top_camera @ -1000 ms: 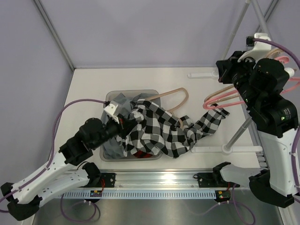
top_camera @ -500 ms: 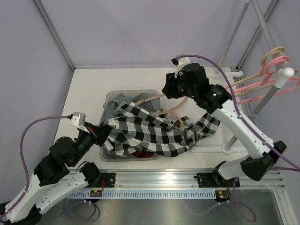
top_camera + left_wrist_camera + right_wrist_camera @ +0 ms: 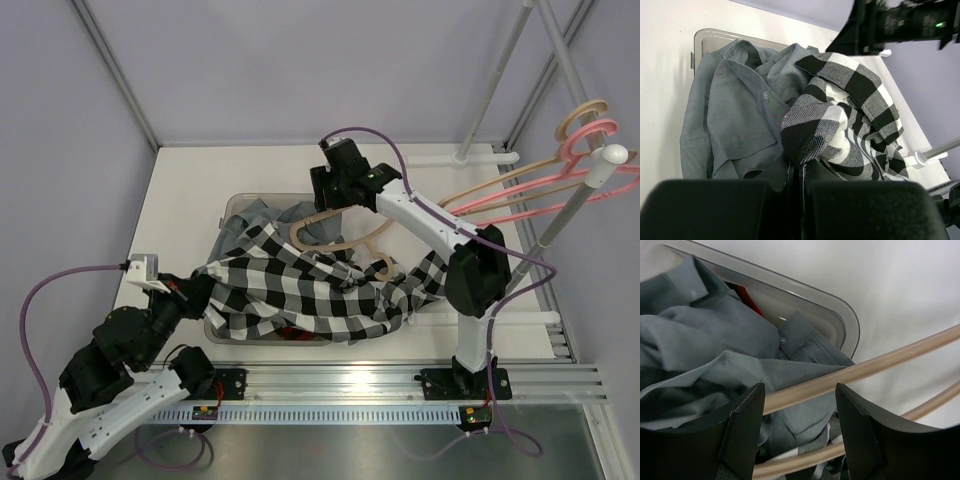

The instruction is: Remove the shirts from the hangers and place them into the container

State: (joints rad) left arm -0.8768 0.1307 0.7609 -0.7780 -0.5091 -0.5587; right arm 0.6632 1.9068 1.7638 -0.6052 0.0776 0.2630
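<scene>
Robotics lab test cell. White tabletop (image 3: 180, 190) boxed in by plain lilac wall panels (image 3: 300, 60) on grey metal frame posts (image 3: 112, 72); ribbed aluminium rail (image 3: 340, 380) along near edge; purple cables (image 3: 75, 270) looping loose beside it.

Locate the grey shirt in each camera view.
Top external: grey shirt in the far-left corner of the container, partly under the checked shirt.
Left wrist: grey shirt fills the left half.
Right wrist: grey shirt left and centre, behind the tan hanger.
Shared landmark: the container rim, beside the shirt in all three.
</scene>
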